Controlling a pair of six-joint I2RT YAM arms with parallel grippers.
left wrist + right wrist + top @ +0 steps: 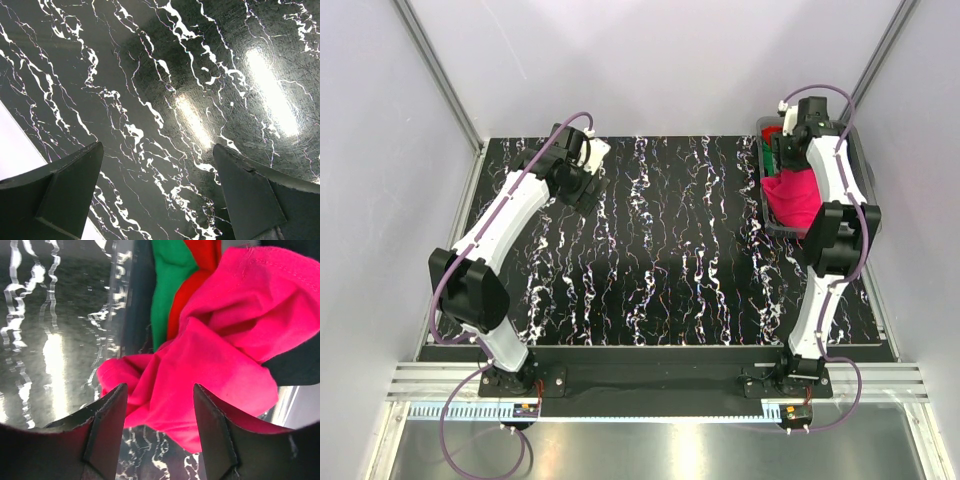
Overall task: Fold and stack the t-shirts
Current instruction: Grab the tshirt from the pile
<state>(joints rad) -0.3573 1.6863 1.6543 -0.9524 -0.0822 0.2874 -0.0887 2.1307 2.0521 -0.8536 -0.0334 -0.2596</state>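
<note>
Upper left, the left fingers (70, 185) hang spread wide over the marbled tabletop (660, 260), holding nothing. No shirt folded or stacked yet, so it's all still to do. Upper right, the bin (782, 231) holds the heap: green t-shirt (167, 280), red t-shirt (195, 285), and pink t-shirt (792, 197) spilling over its lower rim. The right fingers (107, 425) stand apart astride a pink fold, not visibly pinching. No label or writing readable.
</note>
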